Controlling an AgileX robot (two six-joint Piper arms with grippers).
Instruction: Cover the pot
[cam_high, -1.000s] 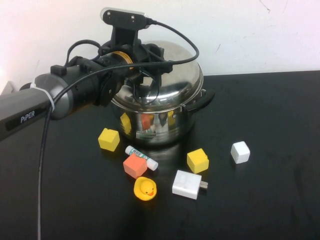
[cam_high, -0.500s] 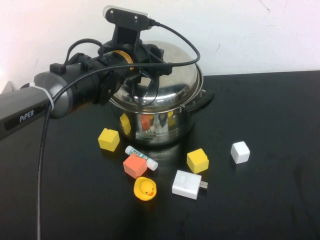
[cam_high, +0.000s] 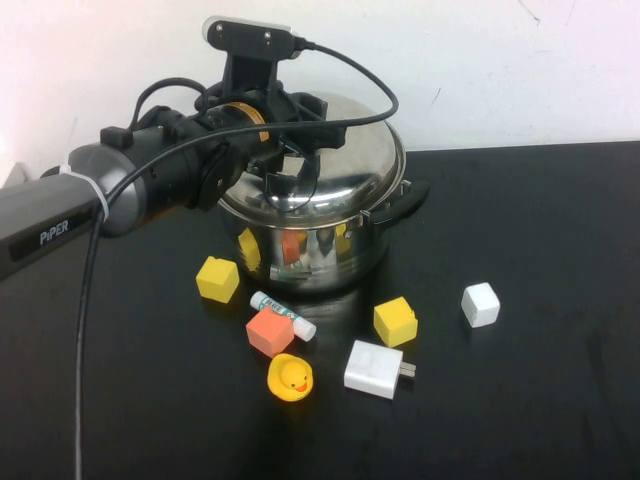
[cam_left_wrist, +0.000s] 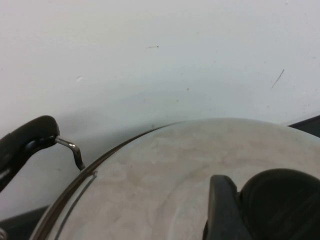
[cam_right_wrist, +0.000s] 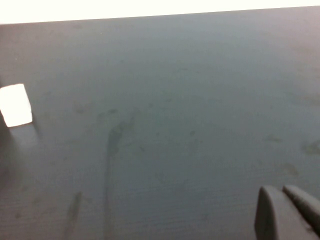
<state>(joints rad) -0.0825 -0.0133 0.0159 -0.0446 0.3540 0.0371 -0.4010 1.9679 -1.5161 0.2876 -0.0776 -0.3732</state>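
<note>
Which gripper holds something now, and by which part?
The left gripper, above the pot, holds the lid by its knob. The right gripper holds nothing.

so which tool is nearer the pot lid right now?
Left. The left tool sits on top of the lid at its knob, over the pot. The right tool is off over bare black table, near the white cube.

Matte black table, and plenty sits on it. At the back, the large shiny steel pot. In front of it: 2 yellow cubes, an orange cube touching a white glue stick, a yellow rubber duck, a white plug adapter, and a white cube off to the right.
</note>
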